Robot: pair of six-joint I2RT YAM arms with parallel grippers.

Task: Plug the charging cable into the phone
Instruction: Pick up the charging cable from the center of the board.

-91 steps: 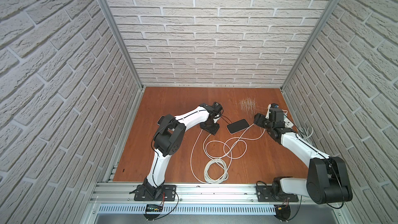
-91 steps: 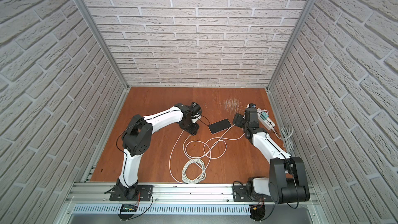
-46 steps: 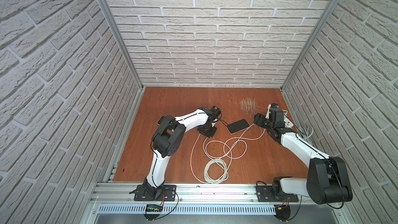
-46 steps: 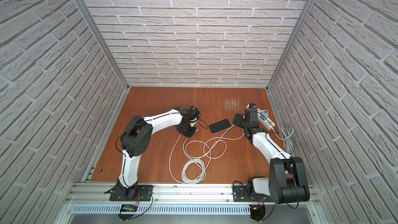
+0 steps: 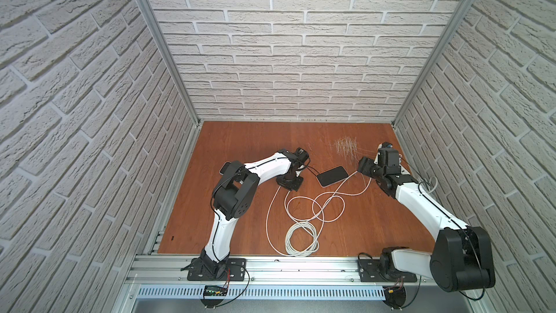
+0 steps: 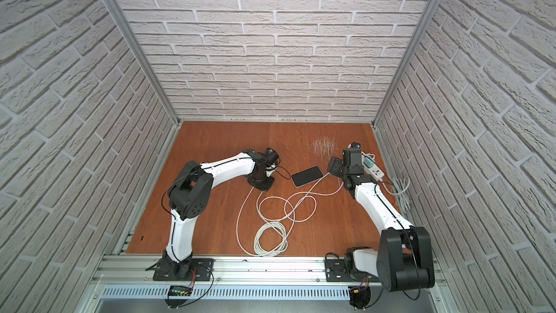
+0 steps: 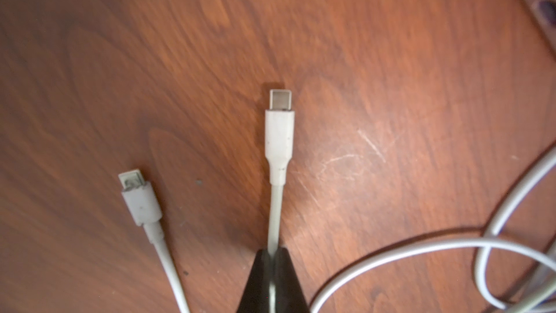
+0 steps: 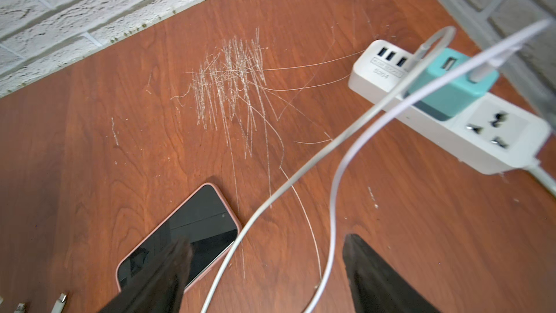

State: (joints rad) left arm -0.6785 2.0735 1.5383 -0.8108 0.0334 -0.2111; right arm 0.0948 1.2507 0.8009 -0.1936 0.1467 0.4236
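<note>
**Tabletop Contents, as Catalogued in a Top View**

- Table [image 6: 210,152]: reddish wood, enclosed by white brick-pattern walls.
- Phone [image 6: 307,176]: lay flat, dark screen up, between the two grippers.
- Left gripper [image 6: 261,182]: pointed down, low over the table, near the phone.
- Charging cable [image 6: 267,254]: white. It ran from the left gripper to a coil by the front edge, with loose loops nearer the phone.
- Right gripper [image 6: 335,167]: just beside the phone's far end.
- Power strip [image 6: 373,167]: white, by the right wall.
- Scratch marks [image 6: 323,146]: pale, beyond the phone.
</note>
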